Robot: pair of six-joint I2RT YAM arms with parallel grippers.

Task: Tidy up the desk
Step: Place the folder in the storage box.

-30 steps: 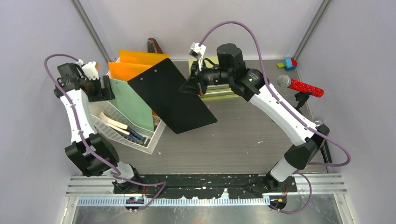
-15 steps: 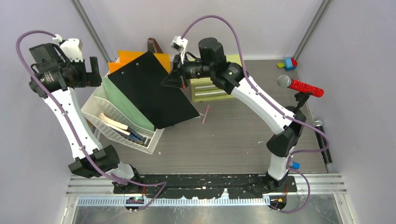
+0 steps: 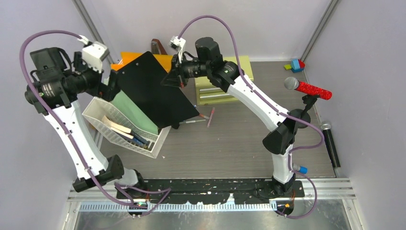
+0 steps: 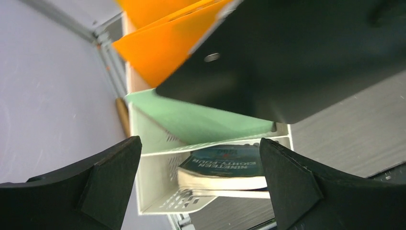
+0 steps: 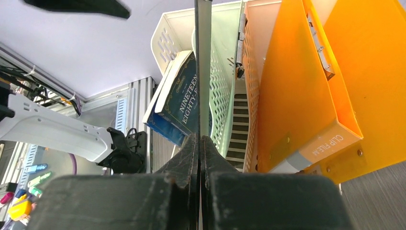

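Note:
The desk (image 3: 239, 143) is a dark wood-grain top. A white mesh file rack (image 3: 112, 134) stands at its left, holding a green folder (image 3: 134, 108), orange folders (image 3: 127, 58) and a book (image 4: 225, 167). My right gripper (image 3: 171, 79) is shut on the edge of a black board (image 3: 153, 91), held tilted over the rack; in the right wrist view the board (image 5: 201, 57) runs edge-on from the gripper (image 5: 199, 143). My left gripper (image 3: 109, 84) is open and empty at the board's left edge, above the rack (image 4: 143, 177).
A yellow-green drawer cabinet (image 3: 225, 81) sits behind the right arm. A pink pen (image 3: 210, 116) and another pen (image 3: 191, 122) lie mid-desk. At the right are a red microphone (image 3: 311, 88), a black microphone (image 3: 330, 143) and toy blocks (image 3: 297, 64).
My right arm carried the black board left and back, over the rack, uncovering the pens. My left arm rose and swung toward the board, its jaws opening wider.

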